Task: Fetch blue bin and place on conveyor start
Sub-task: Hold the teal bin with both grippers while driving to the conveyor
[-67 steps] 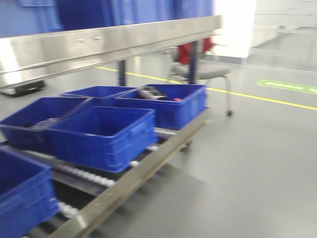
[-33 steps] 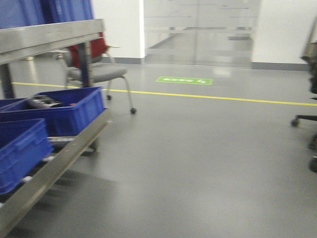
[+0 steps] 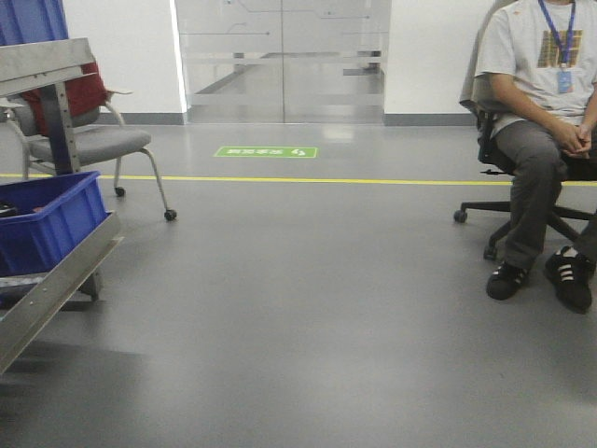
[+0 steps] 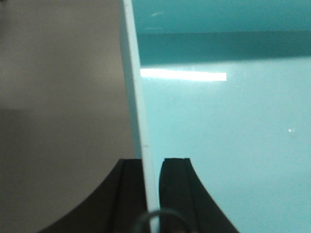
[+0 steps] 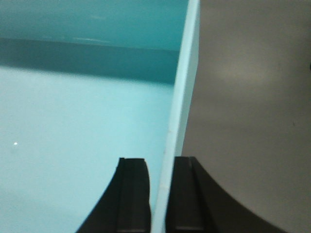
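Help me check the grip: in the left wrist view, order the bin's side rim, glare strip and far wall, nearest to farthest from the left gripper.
1. Side rim: in the left gripper.
2. Glare strip: inside the blue bin, mid-view.
3. Far wall: top of view.

the blue bin i hold fills only one side of each wrist view. beyond the yellow line, lettering on the green sign is too small to read; at the line's right end, the person is cropped at the head.
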{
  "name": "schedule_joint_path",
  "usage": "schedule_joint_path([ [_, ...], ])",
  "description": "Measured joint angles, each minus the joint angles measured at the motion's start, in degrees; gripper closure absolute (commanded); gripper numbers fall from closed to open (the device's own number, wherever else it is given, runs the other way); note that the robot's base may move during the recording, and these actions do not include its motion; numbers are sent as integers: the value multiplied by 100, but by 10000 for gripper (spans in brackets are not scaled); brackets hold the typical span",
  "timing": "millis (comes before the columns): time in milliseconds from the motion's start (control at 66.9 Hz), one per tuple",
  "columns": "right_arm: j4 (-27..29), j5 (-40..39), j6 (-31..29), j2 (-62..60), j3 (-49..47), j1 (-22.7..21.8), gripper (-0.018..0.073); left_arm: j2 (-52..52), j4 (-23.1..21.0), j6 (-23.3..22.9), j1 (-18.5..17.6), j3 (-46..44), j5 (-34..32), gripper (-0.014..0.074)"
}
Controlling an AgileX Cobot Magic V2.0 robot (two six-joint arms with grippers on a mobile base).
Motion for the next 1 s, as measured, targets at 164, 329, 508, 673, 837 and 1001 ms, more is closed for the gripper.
schedule_joint_path([
  [164,0,0,0,0,0,0,712,0,0,0,0,0,0,707],
  [329,0,0,0,0,0,0,712,0,0,0,0,0,0,707],
  [508,0,0,0,0,0,0,712,0,12,0,0,0,12,707],
  [673,0,0,0,0,0,0,712,0,12,0,0,0,12,707],
  [837,0,0,0,0,0,0,712,0,12,0,0,0,12,707],
  [1001,0,0,0,0,0,0,712,0,12,0,0,0,12,707],
])
